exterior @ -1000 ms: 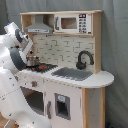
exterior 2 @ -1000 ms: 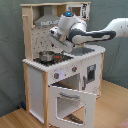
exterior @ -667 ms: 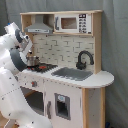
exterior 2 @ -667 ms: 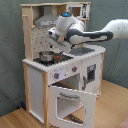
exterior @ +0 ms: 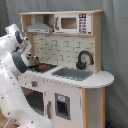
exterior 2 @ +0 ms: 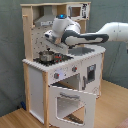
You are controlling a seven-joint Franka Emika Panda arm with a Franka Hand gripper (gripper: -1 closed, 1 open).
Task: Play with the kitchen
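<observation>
The second exterior view shows the kitchen (exterior 2: 65,75) standing on a light wood floor (exterior 2: 112,107) before a grey-green curtain backdrop (exterior 2: 10,50). Its windowed oven door (exterior 2: 71,102) hangs open, tilted outward below the white counter (exterior 2: 37,64). On the black stovetop (exterior 2: 52,58) sits a small metal pot (exterior 2: 46,55). The white robot arm (exterior 2: 92,36) reaches across from the second exterior view's right, its end effector (exterior 2: 52,45) above the stovetop near the pot; whether its fingers are open or closed cannot be told. In the first exterior view, the grey sink (exterior: 72,74) and black faucet (exterior: 83,60) lie right of the stovetop, the microwave (exterior: 71,23) and grey hood (exterior: 40,27) above.
</observation>
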